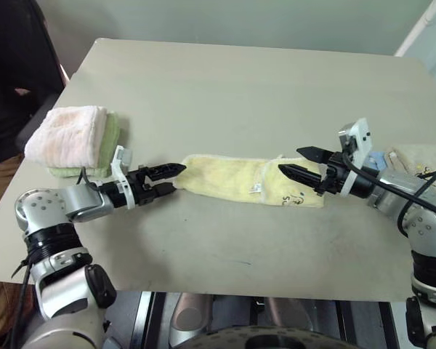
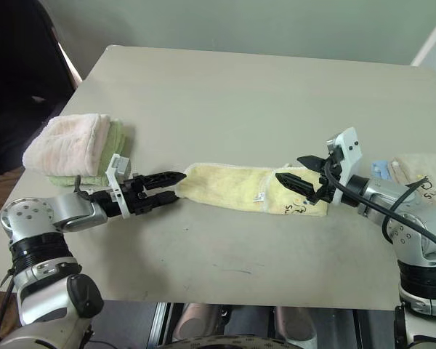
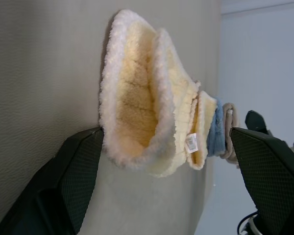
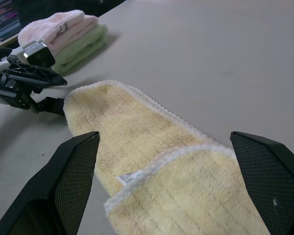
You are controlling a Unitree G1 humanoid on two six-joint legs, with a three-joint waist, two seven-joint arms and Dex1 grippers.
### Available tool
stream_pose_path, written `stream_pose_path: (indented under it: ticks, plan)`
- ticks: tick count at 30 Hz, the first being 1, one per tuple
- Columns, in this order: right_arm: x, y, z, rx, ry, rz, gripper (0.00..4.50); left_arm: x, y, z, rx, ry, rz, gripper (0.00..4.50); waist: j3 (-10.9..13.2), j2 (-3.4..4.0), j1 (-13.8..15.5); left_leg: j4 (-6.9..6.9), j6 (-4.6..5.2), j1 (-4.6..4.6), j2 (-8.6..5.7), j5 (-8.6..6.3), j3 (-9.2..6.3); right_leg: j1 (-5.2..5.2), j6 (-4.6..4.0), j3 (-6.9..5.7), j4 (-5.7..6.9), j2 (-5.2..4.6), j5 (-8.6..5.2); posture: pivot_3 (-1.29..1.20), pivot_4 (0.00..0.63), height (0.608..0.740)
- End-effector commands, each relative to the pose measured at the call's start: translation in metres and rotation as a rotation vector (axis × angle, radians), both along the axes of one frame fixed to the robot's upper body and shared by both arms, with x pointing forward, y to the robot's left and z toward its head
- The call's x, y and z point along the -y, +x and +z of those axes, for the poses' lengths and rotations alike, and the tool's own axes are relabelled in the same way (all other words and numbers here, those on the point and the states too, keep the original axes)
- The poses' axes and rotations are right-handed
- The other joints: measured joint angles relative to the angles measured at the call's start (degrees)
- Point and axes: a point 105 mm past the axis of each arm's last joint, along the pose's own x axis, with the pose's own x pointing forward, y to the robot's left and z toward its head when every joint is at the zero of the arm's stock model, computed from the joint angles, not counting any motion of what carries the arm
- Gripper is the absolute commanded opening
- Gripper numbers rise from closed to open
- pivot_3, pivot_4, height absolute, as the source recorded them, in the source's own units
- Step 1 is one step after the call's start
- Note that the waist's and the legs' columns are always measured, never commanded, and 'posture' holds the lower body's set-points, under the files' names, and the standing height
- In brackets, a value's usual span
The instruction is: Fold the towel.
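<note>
The pale-yellow towel (image 1: 232,177) lies stretched left to right on the table's middle. Its right end is folded back over itself, with a small white tag (image 1: 256,188) at the fold's edge and dark embroidered marks (image 1: 291,201) nearby. My left gripper (image 1: 173,179) is open and low over the table, its fingertips at the towel's left end. In the left wrist view that end (image 3: 137,112) sits between the two black fingers (image 3: 78,166). My right gripper (image 1: 299,163) is open, just above the folded right end (image 4: 196,196).
A folded pink-and-green towel stack (image 1: 76,138) sits at the table's left edge, just behind my left arm. A small blue cloth (image 1: 376,158) and a beige cloth (image 1: 421,158) lie at the right edge, behind my right arm. The table (image 1: 240,80) stretches bare beyond the towel.
</note>
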Motion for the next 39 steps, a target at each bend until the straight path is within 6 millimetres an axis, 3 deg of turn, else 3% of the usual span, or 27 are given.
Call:
stream_pose_path:
  ticks: [1, 4, 8, 11, 18, 27, 35, 39]
  plan:
    - [0.001, -0.002, 0.008, 0.038, 0.009, -0.006, 4.50, -0.009, -0.008, 0.013, 0.032, -0.017, -0.010, 4.45, 0.01, -0.02, -0.09, -0.06, -0.03, 0.02, 0.00, 0.01, 0.02, -0.02, 0.00, 0.03, 0.00, 0.02, -0.02, 0.00, 0.150, 0.740]
    - [-0.001, -0.002, 0.006, 0.034, 0.018, -0.009, 4.50, -0.012, -0.017, 0.014, 0.026, -0.028, -0.030, 4.45, 0.02, -0.04, -0.10, -0.33, -0.15, 0.12, 0.01, 0.07, 0.07, -0.07, 0.33, 0.10, -0.03, 0.08, -0.29, 0.00, 0.150, 0.740]
    - [-0.003, -0.001, 0.003, 0.029, 0.023, -0.006, 4.50, -0.012, -0.032, 0.002, -0.034, 0.005, -0.053, 4.45, 0.02, -0.04, -0.01, -0.47, -0.31, 0.13, 0.06, 0.09, 0.02, -0.11, 0.11, 0.11, 0.01, 0.26, -0.33, 0.00, 0.150, 0.740]
    - [-0.004, -0.001, 0.002, 0.028, 0.030, -0.008, 4.50, -0.003, -0.036, 0.003, -0.030, -0.050, -0.069, 4.45, 0.00, -0.07, 0.08, -0.47, -0.40, 0.13, 0.08, 0.06, -0.04, -0.10, 0.00, 0.11, 0.02, 0.45, -0.33, 0.00, 0.150, 0.740]
    - [-0.004, 0.001, 0.001, 0.024, 0.024, -0.012, 4.50, 0.016, -0.023, -0.002, -0.058, -0.094, 0.005, 4.45, 0.00, -0.07, 0.42, -0.46, -0.58, 0.14, 0.18, 0.11, -0.10, -0.09, -0.04, 0.15, 0.04, 0.81, -0.31, 0.00, 0.150, 0.740]
    - [0.001, 0.000, 0.000, 0.016, 0.019, -0.033, 4.50, 0.011, -0.006, -0.006, -0.090, -0.087, 0.124, 4.45, 0.00, -0.06, 0.55, -0.47, -0.22, 0.24, 0.15, 0.14, -0.21, -0.02, -0.08, 0.10, 0.19, 0.91, -0.24, 0.00, 0.150, 0.740]
    - [-0.002, 0.004, 0.003, 0.031, 0.031, -0.036, 4.50, 0.018, 0.002, -0.001, -0.077, -0.083, 0.137, 4.45, 0.01, -0.06, 0.49, -0.49, -0.58, 0.31, 0.16, 0.15, -0.32, 0.08, -0.25, 0.11, 0.23, 1.11, -0.14, 0.00, 0.150, 0.740]
    - [-0.002, 0.006, 0.006, 0.040, 0.029, -0.037, 4.50, 0.014, 0.008, -0.001, -0.086, -0.094, 0.189, 3.50, 0.01, -0.07, 0.49, -0.49, -0.48, 0.30, 0.16, 0.21, -0.35, 0.06, -0.25, 0.12, 0.22, 1.13, -0.14, 0.00, 0.150, 0.740]
